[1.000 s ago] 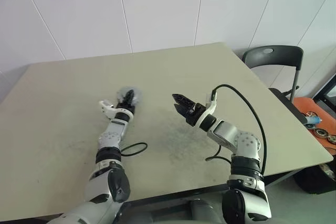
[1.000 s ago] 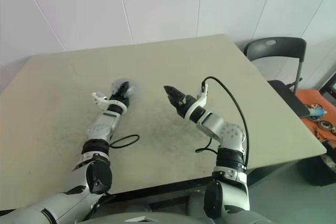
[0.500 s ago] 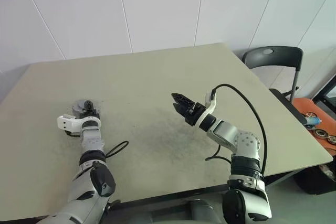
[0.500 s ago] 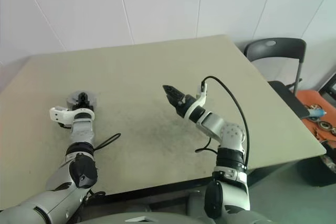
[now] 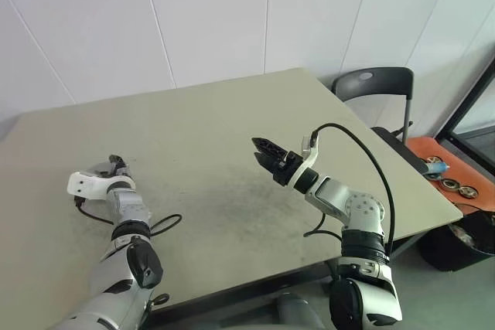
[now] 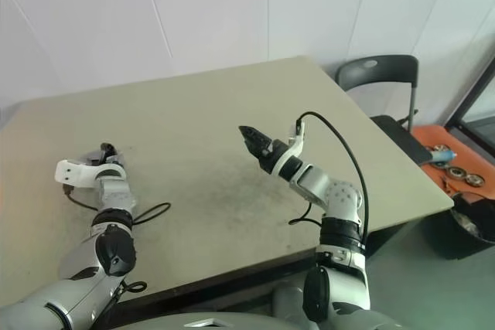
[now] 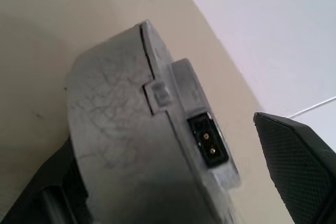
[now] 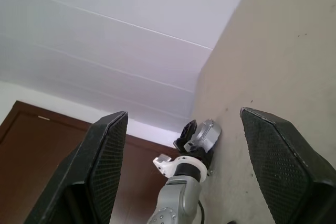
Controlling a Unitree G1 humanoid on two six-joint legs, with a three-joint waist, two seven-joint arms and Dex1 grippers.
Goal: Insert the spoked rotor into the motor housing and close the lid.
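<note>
Seemingly close to the end. Left pincer (image 5: 116,165) out at the left side of the tabletop (image 5: 216,113), jaws spread wide around the housing (image 7: 126,145), with one pad (image 7: 299,156) standing clear of its rim and a gap between, so no real grip on it. Hard to tell whether the other finger, low beside the grey body, touches it or not. Housing seen edge-on from the left wrist: a grey round body with a seam running round its side and a small socket (image 7: 209,142) on a lug at the rim. Going by that seam, probably two halves already joined, which would put the lid on and the rotor shut inside; no way to confirm the inside from here, nor to say which half is the lid. Cannot tell either whether it lies flat or leans. Right pincer (image 5: 264,151) in the air over the middle of the tabletop, well apart from the housing, pointing toward the left, jaws wide and empty. Likely left to do: draw the left arm clear without knocking the unit, and perhaps check that the lid sits flush all round.
</note>
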